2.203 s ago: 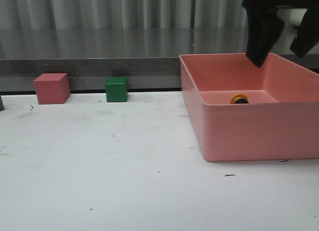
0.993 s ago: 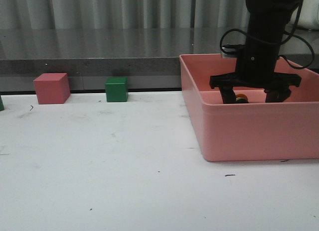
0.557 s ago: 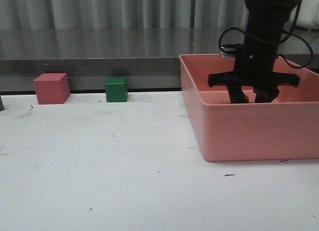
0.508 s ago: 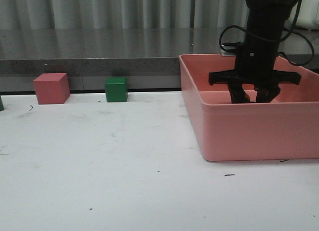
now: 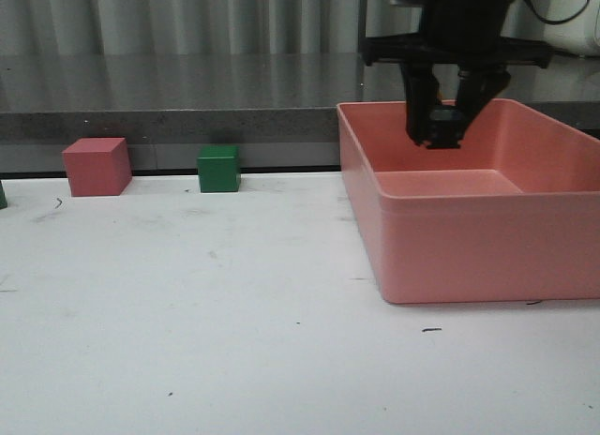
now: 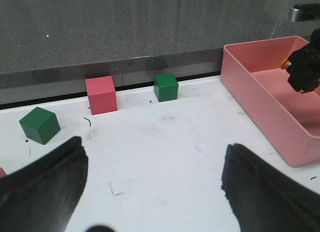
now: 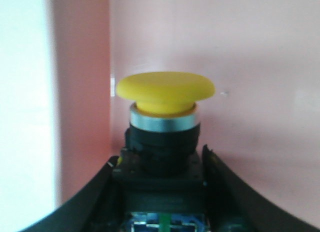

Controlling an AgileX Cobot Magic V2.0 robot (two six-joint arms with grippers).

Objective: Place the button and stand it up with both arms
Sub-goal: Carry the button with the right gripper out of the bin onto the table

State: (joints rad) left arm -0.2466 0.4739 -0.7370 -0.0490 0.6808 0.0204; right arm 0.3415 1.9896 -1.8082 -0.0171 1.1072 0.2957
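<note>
The right gripper has risen clear of the pink plastic bin, fingers clamped on the yellow-capped black push-button; the pick looks done. The left gripper hangs with fingers apart.

Pink cube, two green cubes, pink bin (possibly a button).

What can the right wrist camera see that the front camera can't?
Only the right wrist view shows the button up close: its yellow cap, silver ring and black neck, gripped at the base. The front and left wrist views show the pink cube, the green cube and the white table. Both show the right gripper holding the button above the pink bin.
</note>
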